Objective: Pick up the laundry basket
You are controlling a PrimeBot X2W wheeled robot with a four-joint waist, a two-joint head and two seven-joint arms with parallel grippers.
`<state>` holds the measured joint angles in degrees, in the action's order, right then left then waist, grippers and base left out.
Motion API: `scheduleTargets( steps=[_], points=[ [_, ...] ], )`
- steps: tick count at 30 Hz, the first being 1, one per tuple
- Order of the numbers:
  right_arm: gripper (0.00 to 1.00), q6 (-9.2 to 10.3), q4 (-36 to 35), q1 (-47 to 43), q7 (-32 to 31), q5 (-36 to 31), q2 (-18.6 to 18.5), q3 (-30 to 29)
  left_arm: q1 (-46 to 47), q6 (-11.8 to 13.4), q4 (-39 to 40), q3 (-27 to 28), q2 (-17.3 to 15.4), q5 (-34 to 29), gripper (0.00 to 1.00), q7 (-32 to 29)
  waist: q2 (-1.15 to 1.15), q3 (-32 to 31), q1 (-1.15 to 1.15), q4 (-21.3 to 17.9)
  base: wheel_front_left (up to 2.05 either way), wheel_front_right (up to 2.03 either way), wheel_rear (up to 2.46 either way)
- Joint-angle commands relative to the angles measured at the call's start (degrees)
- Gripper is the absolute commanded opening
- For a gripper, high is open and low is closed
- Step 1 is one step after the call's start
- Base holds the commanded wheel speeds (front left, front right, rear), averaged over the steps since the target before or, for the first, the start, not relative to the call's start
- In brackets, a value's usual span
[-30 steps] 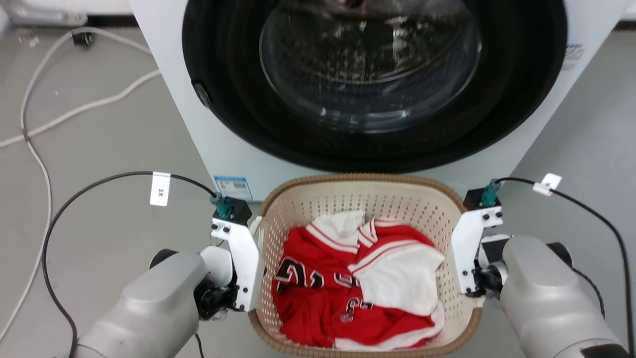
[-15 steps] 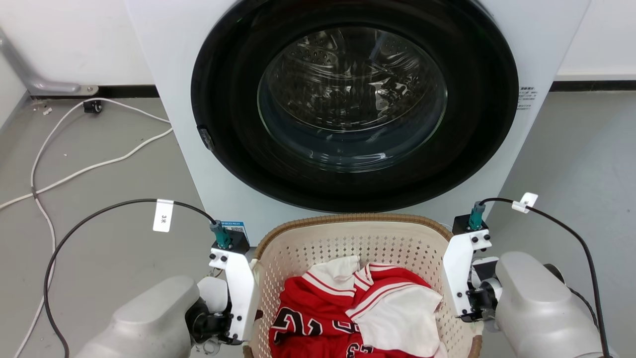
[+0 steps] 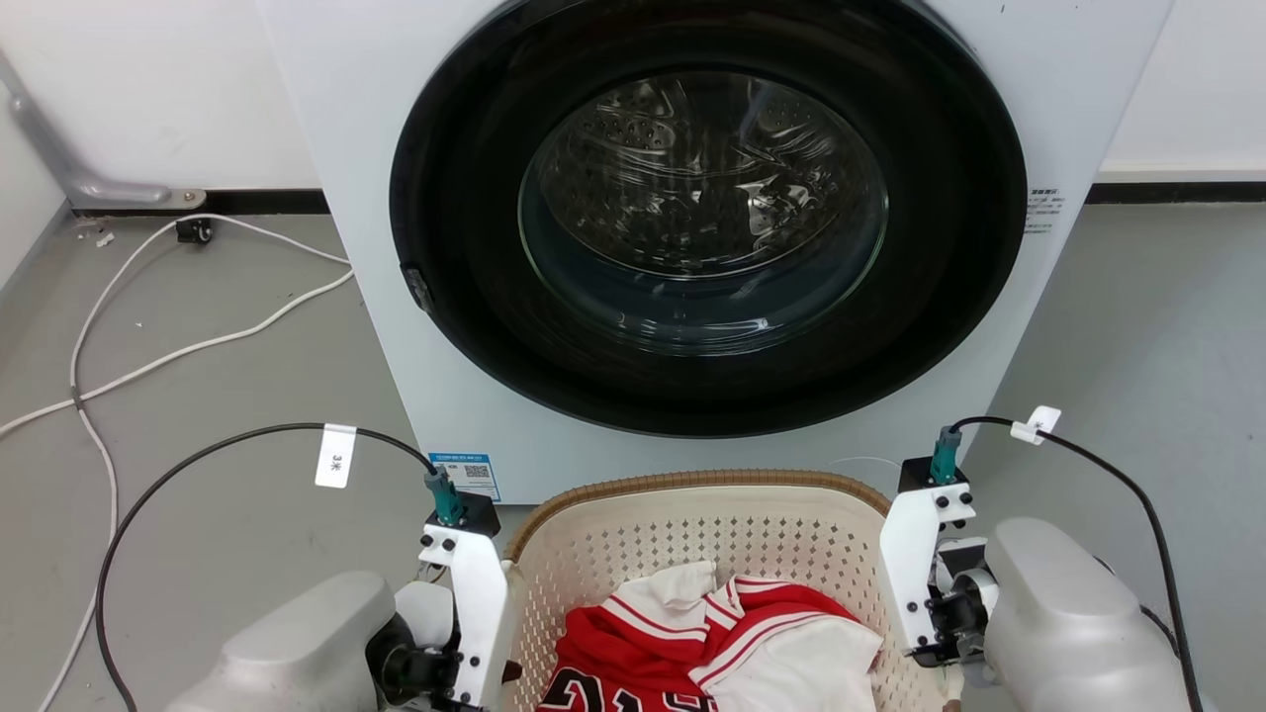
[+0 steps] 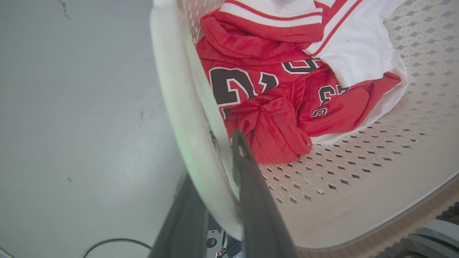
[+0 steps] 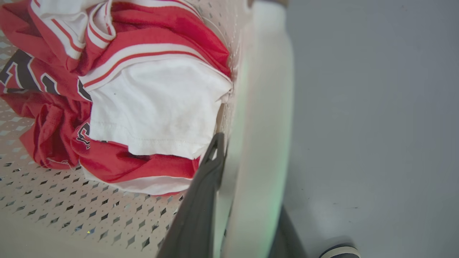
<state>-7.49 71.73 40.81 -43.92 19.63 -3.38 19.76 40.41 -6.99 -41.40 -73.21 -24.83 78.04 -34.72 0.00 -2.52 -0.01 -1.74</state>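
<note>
Grip stage of the pick-up, judged from how both hands sit on the load. The left hand [image 4: 215, 157] straddles one side wall of the laundry basket [image 3: 692, 483]. Its inner finger [image 4: 251, 186] lies flat on the perforated wall and the outer one sits under the pale rim band, so the hand is clamped on that wall. The right hand [image 5: 251, 175] mirrors this on the opposite wall, with its inner finger [image 5: 199, 200] inside, the other outside, and the rim pinched between them.

The basket hangs or rests between the two hands. I cannot tell whether its base is off the floor [image 3: 198, 396], because the bottom is cut off in the head view. Red and white jerseys [image 3: 712, 633] are piled inside. They lie just past the left hand's inner fingertip and touch the wall close to the right hand's inner finger. The washing machine [image 3: 326, 148] stands ahead of both hands, near the basket's far rim.

The step in hand looks like the lift itself. The next move calls for both hands to rise together at the same rate, so the basket stays level and the jerseys don't slide. The clamp has to hold, since the thin perforated wall will probably flex and could slip out. The load looks light. The far rim should be held back from the machine front on the way up.
</note>
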Motion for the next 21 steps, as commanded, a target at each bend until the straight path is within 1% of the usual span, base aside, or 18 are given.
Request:
scheduleTargets(
  steps=[1,12,21],
  points=[
    [0.00,0.00,-0.85,-0.26,-0.01,0.60,-0.44,0.70,-0.34,-0.79,0.80,-0.02,0.21,0.32,0.00,-0.23,0.00,0.05,0.01,-0.05,0.00,0.00,0.00],
    [0.00,0.00,-2.06,-0.05,-0.23,3.24,-1.49,2.84,1.16,-0.80,-0.10,-0.11,0.94,0.59,0.00,0.10,0.00,0.52,0.01,-0.22,0.00,0.00,0.00],
    [0.00,0.00,-1.18,-0.35,-0.38,4.78,-1.80,3.47,0.95,-0.79,-0.74,-0.13,0.83,0.54,0.00,0.19,0.00,0.70,0.01,-0.36,0.00,0.00,0.00]
  ],
)
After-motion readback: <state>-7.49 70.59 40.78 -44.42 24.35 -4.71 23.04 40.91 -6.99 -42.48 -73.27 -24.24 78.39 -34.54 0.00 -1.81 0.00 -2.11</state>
